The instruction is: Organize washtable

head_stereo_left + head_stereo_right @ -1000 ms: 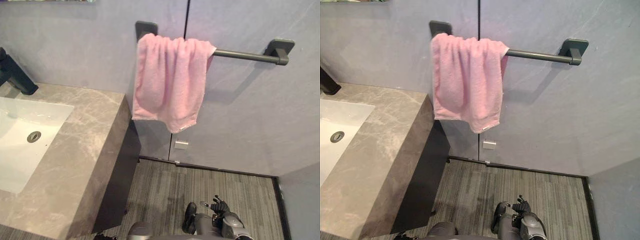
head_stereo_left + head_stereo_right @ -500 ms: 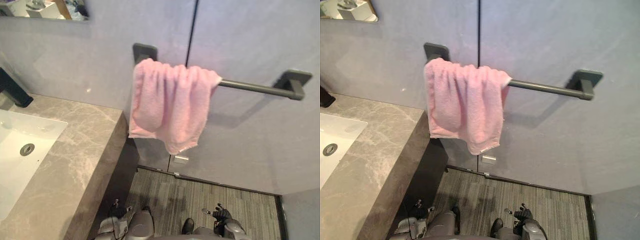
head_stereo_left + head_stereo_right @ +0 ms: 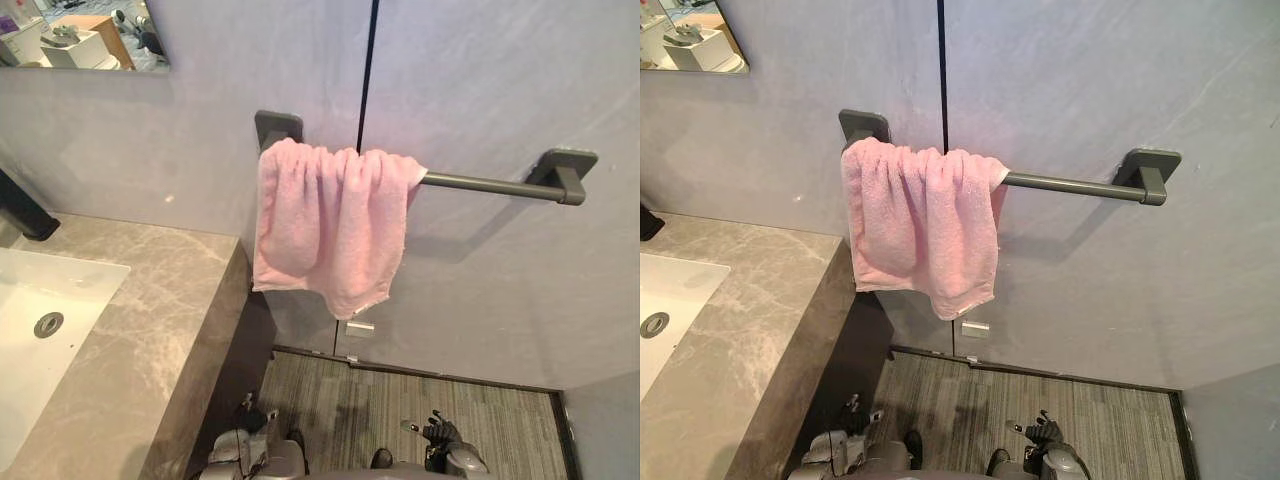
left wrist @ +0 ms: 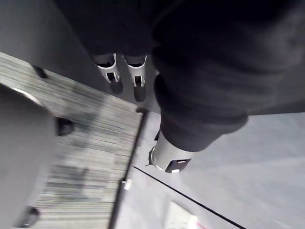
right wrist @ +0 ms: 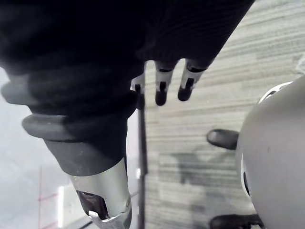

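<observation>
Organising the washtable, stage with both hands low. The pink towel (image 3: 330, 225) hangs over the towel bar (image 3: 490, 186), bunched against the bracket at the bar's 9 o'clock end. Its lower hem is uneven, and the stretch of bar toward 3 o'clock is bare. The washtable (image 3: 150, 330) sits at 8 o'clock in the head views, with the sink (image 3: 70, 285) at 9 o'clock and nothing loose on the marble that shows. The left hand (image 3: 247, 416) is at 7 o'clock and the right hand (image 3: 438, 433) at 5 o'clock, both down near the floor (image 3: 400, 390). In the wrist views the left fingers (image 4: 136, 76) and the right hand's hang straight and relaxed, spread from the thumb and holding nothing. The towel therefore lies well apart from both hands, up toward 12 o'clock from each and touching neither. The step in hand is probably to tidy the towel. If so, the nearer hand should rise to the free edge and pinch only the outer layer. It should then draw the cloth sideways along the bar toward 3 o'clock rather than downward, since a downward pull could slide the towel off.
</observation>
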Controlling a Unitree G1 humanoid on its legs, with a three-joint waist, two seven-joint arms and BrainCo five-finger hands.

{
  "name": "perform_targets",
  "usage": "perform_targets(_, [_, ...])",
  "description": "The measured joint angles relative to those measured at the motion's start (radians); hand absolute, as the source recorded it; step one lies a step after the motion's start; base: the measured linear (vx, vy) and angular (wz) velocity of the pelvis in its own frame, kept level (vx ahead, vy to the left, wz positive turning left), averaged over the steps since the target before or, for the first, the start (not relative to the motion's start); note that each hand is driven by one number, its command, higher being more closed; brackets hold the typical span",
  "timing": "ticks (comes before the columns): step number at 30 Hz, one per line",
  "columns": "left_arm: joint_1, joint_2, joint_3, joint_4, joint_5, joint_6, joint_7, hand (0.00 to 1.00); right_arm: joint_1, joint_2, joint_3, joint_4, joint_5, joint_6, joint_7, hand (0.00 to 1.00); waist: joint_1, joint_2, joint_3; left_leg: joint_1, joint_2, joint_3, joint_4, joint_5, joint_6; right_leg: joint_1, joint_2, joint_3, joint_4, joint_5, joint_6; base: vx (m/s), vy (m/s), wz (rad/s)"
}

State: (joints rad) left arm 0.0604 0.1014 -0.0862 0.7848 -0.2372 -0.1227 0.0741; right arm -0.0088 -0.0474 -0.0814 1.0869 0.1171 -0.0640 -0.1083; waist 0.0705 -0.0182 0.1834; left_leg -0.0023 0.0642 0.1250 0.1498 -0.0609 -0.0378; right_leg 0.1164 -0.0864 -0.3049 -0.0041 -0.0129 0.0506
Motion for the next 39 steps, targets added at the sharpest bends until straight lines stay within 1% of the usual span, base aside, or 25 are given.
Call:
perform_targets(1, [0.011, 0.000, -0.006, -0.064, -0.017, -0.005, 0.003, 0.00, 0.000, 0.000, 0.004, -0.006, 0.000, 0.000, -0.001, 0.00, 0.000, 0.000, -0.001, 0.000, -0.002, -0.004, -0.005, 0.004, 0.000, 0.000, 0.000, -0.002, 0.000, 0.001, 0.000, 0.00, -0.018, 0.13])
perform_targets(3, [0.044, 0.001, -0.028, -0.292, -0.047, -0.027, 0.018, 0.00, 0.001, 0.000, 0.005, -0.020, 0.000, -0.006, -0.002, 0.00, 0.000, 0.006, -0.007, 0.000, -0.011, -0.019, -0.024, 0.013, 0.004, -0.001, -0.003, -0.011, -0.003, 0.002, 0.001, 0.00, 0.002, 0.13])
perform_targets(4, [0.054, 0.001, -0.029, -0.341, -0.052, -0.037, 0.019, 0.00, 0.001, 0.000, 0.005, -0.020, 0.000, -0.006, -0.003, 0.00, -0.001, 0.007, -0.010, 0.001, -0.013, -0.020, -0.029, 0.015, 0.004, -0.002, -0.004, -0.011, -0.005, 0.002, 0.001, 0.01, 0.011, 0.06])
perform_targets(6, [0.081, 0.001, -0.028, -0.491, -0.063, -0.062, 0.024, 0.00, 0.001, 0.000, 0.005, -0.022, -0.001, -0.007, -0.003, 0.00, 0.000, 0.014, -0.017, 0.003, -0.016, -0.021, -0.041, 0.017, 0.005, -0.002, -0.004, -0.011, -0.016, 0.004, 0.002, 0.00, 0.000, 0.00])
perform_targets(10, [0.083, 0.000, -0.026, -0.592, -0.053, -0.065, 0.066, 0.00, 0.001, 0.000, 0.010, -0.027, -0.003, -0.007, -0.007, 0.00, 0.000, 0.024, -0.025, 0.003, -0.019, -0.027, -0.055, 0.020, 0.007, 0.000, -0.002, -0.016, -0.028, 0.008, 0.001, 0.02, -0.006, 0.02])
perform_targets(13, [0.076, 0.001, -0.015, -0.643, -0.015, -0.068, 0.099, 0.00, 0.001, 0.000, 0.011, -0.044, -0.003, -0.008, -0.016, 0.00, 0.000, 0.024, -0.027, 0.011, -0.022, -0.034, -0.085, 0.036, 0.007, 0.001, -0.001, -0.021, -0.035, 0.012, -0.004, 0.02, -0.011, 0.03])
perform_targets(15, [0.072, 0.001, 0.011, -0.683, 0.030, -0.076, 0.129, 0.00, 0.000, -0.002, 0.011, -0.050, -0.002, -0.008, -0.023, 0.00, -0.001, 0.025, -0.028, 0.022, -0.023, -0.035, -0.097, 0.039, 0.007, 0.004, 0.000, -0.019, -0.036, 0.012, -0.004, 0.00, 0.000, 0.00])
perform_targets(16, [0.070, 0.002, 0.019, -0.691, 0.045, -0.078, 0.137, 0.00, 0.001, -0.002, 0.011, -0.054, -0.002, -0.009, -0.024, 0.00, -0.001, 0.025, -0.028, 0.026, -0.023, -0.035, -0.103, 0.041, 0.007, 0.005, 0.000, -0.019, -0.036, 0.012, -0.004, 0.02, 0.004, -0.04])
perform_targets(18, [0.063, 0.010, 0.050, -0.714, 0.101, -0.080, 0.178, 0.00, 0.007, -0.002, 0.011, -0.054, -0.001, -0.010, -0.024, 0.00, -0.002, 0.025, -0.028, 0.041, -0.026, -0.034, -0.117, 0.043, 0.007, 0.016, -0.002, -0.018, -0.041, 0.012, -0.005, 0.00, 0.000, 0.00])
perform_targets(20, [0.062, 0.027, 0.054, -0.719, 0.129, -0.081, 0.193, 0.00, 0.015, -0.003, 0.024, -0.055, -0.001, -0.010, -0.024, 0.00, -0.001, 0.023, -0.033, 0.053, -0.027, -0.029, -0.127, 0.044, 0.007, 0.023, -0.003, -0.015, -0.046, 0.012, -0.005, 0.00, 0.014, -0.05])
perform_targets(25, [0.042, 0.046, 0.059, -0.726, 0.146, -0.081, 0.213, 0.00, 0.017, -0.003, 0.043, -0.056, 0.000, -0.010, -0.023, 0.00, -0.003, 0.015, -0.039, 0.073, -0.028, -0.009, -0.159, 0.055, 0.008, 0.020, -0.003, 0.006, -0.051, 0.015, -0.009, -0.01, 0.009, -0.12])
perform_targets(32, [0.008, 0.074, 0.058, -0.720, 0.142, -0.081, 0.205, 0.00, 0.017, -0.007, 0.052, -0.089, -0.001, -0.009, -0.017, 0.00, -0.006, 0.014, -0.039, 0.088, -0.029, 0.002, -0.185, 0.063, 0.008, 0.017, -0.002, 0.017, -0.053, 0.015, -0.008, 0.00, 0.002, -0.05])
perform_targets(36, [-0.038, 0.107, 0.048, -0.687, 0.127, -0.081, 0.170, 0.00, 0.014, -0.018, 0.069, -0.093, -0.002, -0.009, -0.016, 0.00, -0.008, 0.009, -0.042, 0.091, -0.029, 0.007, -0.188, 0.063, 0.008, 0.017, -0.002, 0.022, -0.053, 0.016, -0.007, -0.01, -0.001, -0.04])
perform_targets(38, [-0.047, 0.110, 0.046, -0.669, 0.117, -0.081, 0.155, 0.00, 0.013, -0.019, 0.071, -0.093, -0.004, -0.008, -0.015, 0.00, -0.015, 0.006, -0.044, 0.095, -0.029, 0.014, -0.191, 0.063, 0.008, 0.016, -0.002, 0.029, -0.055, 0.018, -0.004, -0.02, 0.003, -0.09])
perform_targets(39, [-0.047, 0.110, 0.045, -0.657, 0.112, -0.081, 0.146, 0.00, 0.012, -0.019, 0.073, -0.093, -0.004, -0.008, -0.014, 0.00, -0.024, 0.004, -0.045, 0.097, -0.030, 0.015, -0.194, 0.063, 0.008, 0.017, -0.003, 0.031, -0.056, 0.019, -0.004, -0.02, 0.005, -0.07])
